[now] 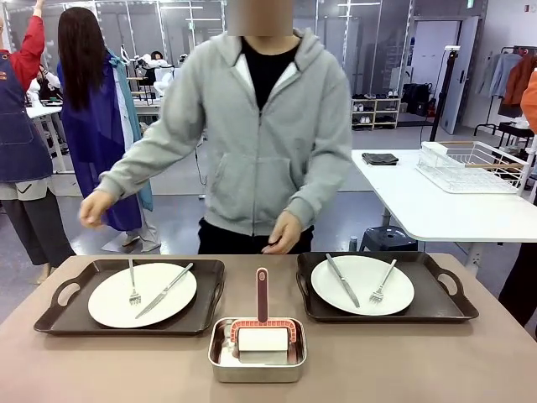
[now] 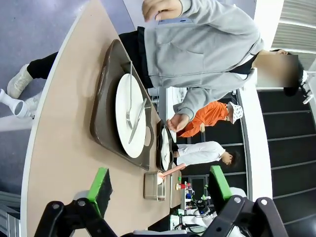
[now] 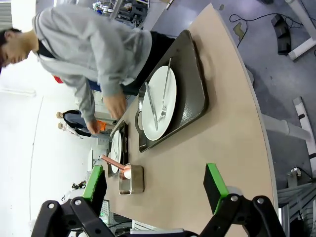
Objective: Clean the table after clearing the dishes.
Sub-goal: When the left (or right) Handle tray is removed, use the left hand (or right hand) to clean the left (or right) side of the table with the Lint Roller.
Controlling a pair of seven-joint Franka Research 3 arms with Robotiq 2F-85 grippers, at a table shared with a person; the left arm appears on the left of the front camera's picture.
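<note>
Dishes, front view: lay on two trays, long axes along surface edge — left tray nearer left arm, right tray nearer right; steel pan between.
Left wrist: left claw spread, empty, left tray ahead, bare surface between.
Right wrist: right claw spread, empty — right tray ahead, apart.

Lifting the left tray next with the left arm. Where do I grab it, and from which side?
Take the cut-out handle at the tray's outer short end, coming from the robot's left, jaws across the rim. Its other end sits close to the steel pan. Keep it level: the fork and knife lie loose on the plate.
</note>
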